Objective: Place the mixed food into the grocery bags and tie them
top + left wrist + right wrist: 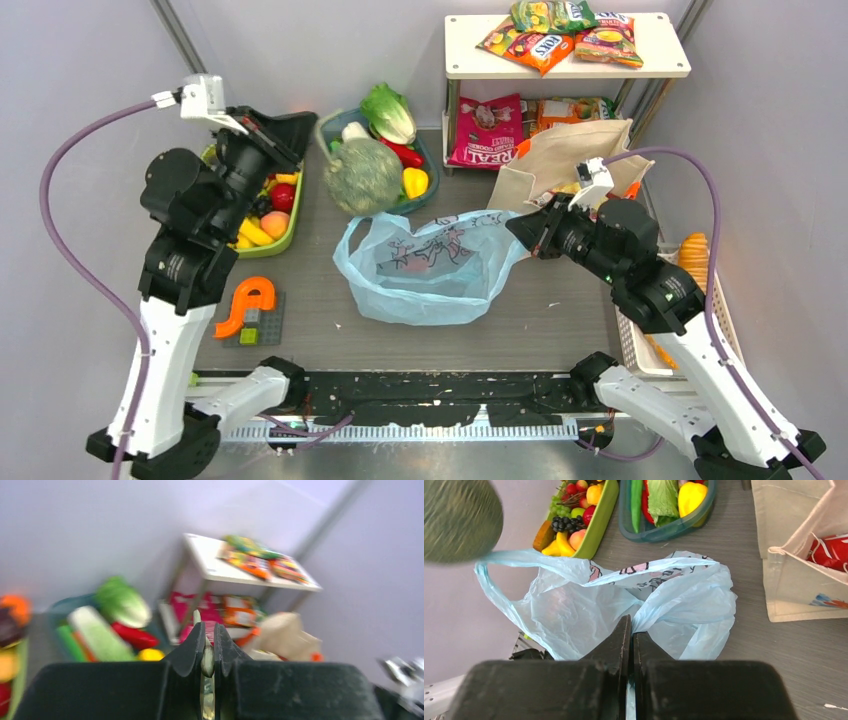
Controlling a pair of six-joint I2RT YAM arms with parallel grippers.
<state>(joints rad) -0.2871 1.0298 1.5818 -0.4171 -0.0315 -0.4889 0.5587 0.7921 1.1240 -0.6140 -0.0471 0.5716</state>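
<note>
The round green melon (362, 176) hangs by its pale curved stem (207, 661) just above the blue bag's far-left rim. My left gripper (207, 629) is shut on that stem. In the right wrist view the melon (459, 520) is a blurred ball at top left. The light-blue plastic bag (425, 268) lies open at mid-table. My right gripper (631, 625) is shut on its right rim (659, 607). The beige canvas tote (565, 155) lies at back right with a red packet (831, 550) inside. Snack packets (545, 45) lie on the white shelf, and more (490, 130) stand under it.
A teal tray (428, 192) behind the bag holds the cabbage (388, 112) and yellow pepper (415, 182). A green tray (292, 222) of toy fruit sits under the left arm. An orange toy on a grey plate (246, 306) is front left. A white mesh basket (722, 310) with biscuits (693, 255) stands right.
</note>
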